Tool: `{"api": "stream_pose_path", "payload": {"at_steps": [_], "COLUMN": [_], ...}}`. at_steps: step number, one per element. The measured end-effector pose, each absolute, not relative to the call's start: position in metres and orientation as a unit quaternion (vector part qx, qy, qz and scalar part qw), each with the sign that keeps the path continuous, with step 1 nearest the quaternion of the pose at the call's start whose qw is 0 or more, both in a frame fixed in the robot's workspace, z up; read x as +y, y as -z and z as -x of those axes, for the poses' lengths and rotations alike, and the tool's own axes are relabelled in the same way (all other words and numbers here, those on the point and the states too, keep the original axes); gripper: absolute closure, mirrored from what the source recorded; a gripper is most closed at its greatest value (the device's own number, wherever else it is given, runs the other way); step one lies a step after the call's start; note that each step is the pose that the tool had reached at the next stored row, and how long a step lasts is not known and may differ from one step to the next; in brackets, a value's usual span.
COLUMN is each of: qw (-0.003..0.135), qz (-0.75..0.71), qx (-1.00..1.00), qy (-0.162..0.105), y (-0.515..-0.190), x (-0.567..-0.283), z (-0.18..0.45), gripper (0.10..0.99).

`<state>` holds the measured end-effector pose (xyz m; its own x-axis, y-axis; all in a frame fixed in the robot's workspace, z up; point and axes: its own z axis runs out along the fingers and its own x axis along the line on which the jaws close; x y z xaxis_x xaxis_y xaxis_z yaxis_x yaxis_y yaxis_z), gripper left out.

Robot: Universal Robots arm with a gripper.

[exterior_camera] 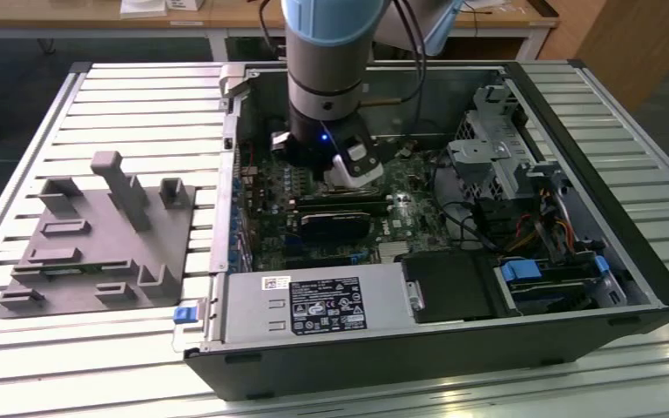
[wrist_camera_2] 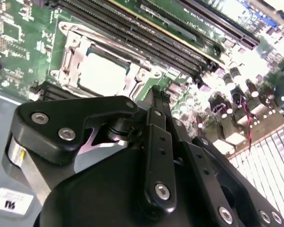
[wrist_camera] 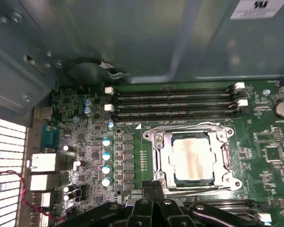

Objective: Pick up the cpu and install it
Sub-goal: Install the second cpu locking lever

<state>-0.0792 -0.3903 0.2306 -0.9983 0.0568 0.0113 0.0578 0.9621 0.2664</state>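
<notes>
— Since the arm [exterior_camera: 328, 78] stands right over the middle of the computer case [exterior_camera: 613, 287] in the exterior view, I can't see the socket or the fingertips from there. The gripper [exterior_camera: 352, 181] is low inside the case, above the motherboard [exterior_camera: 311, 248], and its tip is lost behind its own body.

— What do the wrist cameras give you?

— In both wrist views I see the cpu [wrist_camera: 191, 158] lying flat in the socket frame [wrist_camera: 156, 142], pale metal top up, with the frame's metal bracket around its rim. I can't tell whether the bracket is latched down. In the second wrist view the chip is washed out by glare, and the near edge of the socket is cut off by the black finger linkage.

— And the fingers [wrist_camera: 146, 188]?

— Together, as far as I can make out. In the first wrist view the two tips sit side by side with only a thin seam between them, just at the near edge of the socket frame. I see nothing held between them. I can't tell whether they touch the frame or hang just above it.

— Anything else?

— The memory slots [wrist_camera: 175, 101] run along the far side of the socket. On the exterior view's left, the grey fixture block [exterior_camera: 91, 235] sits on the slatted table [exterior_camera: 137, 96], well apart from the arm.
</notes>
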Motion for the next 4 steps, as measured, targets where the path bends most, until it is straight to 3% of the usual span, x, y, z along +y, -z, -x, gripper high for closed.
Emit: {"api": "stream_pose_path", "payload": {"at_steps": [4], "qw": [0.002], "qz": [0.029], "qx": [-0.991], "qy": [0.134], "y": [-0.2408], "x": [-0.3904], "z": [0.0792], "gripper": [0.980]}}
